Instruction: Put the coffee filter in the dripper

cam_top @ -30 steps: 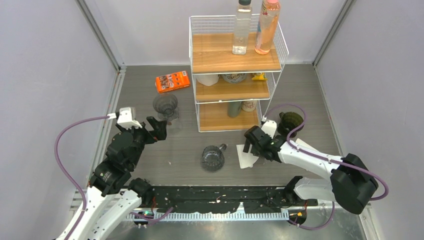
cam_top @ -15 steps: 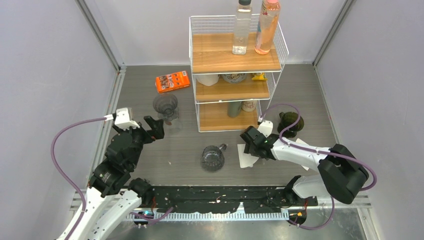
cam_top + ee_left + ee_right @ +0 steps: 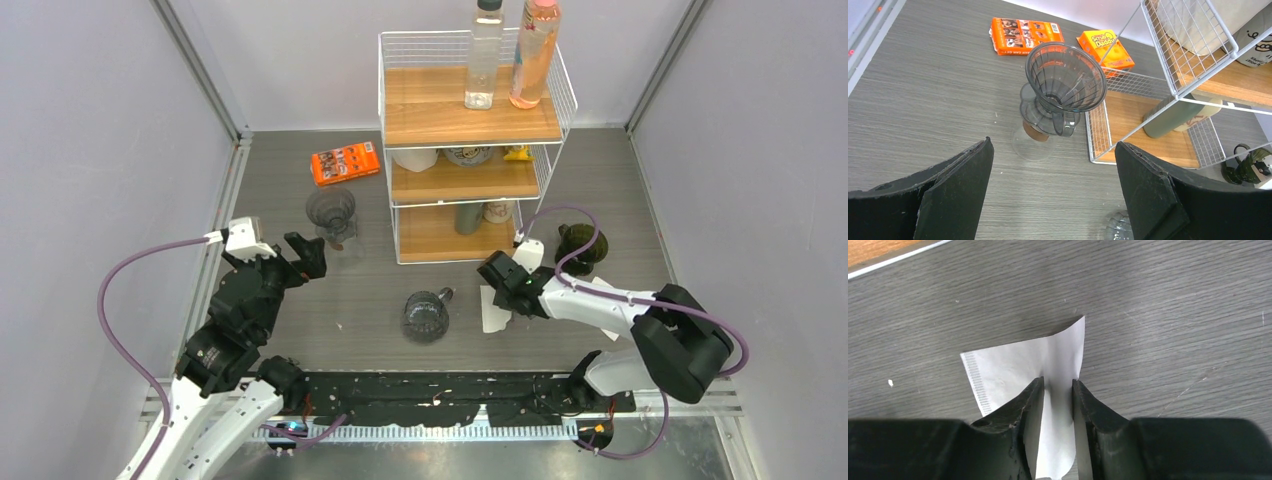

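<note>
Picking stage: the right gripper [image 3: 1057,385] is down on the paper filter [image 3: 1013,365]; the lift has not begun.
Right jaws: standing narrow, one finger on each side of a strip of the filter. White paper shows in the slit between them; whether it is actually pinched cannot be told from the wrist view.
Filter, place: on the tabletop [image 3: 380,290], buckled up between the right gripper's fingers, right of the middle and nearer the near edge, just in front of the wire shelf rack [image 3: 470,150].
Dripper [image 3: 1065,82], place: upright on a glass stand in the left half of the tabletop, beside the rack's left side, mouth up and nothing in it. Well apart from the filter.
Left gripper [image 3: 1053,145]: released, jaws wide, holding nothing, hanging near the dripper and aimed at it.
Next move, judged: a firm pinch on one edge, a clean lift, then a carry leftward past the glass mug [image 3: 426,315]; thin paper may slip or fold.
Surface: grey wood-grain board, matte, with a few small specks.
Room: pale plain walls on three sides; an orange packet [image 3: 345,162] towards the far left corner; two bottles [image 3: 508,50] on the rack's top shelf.
</note>
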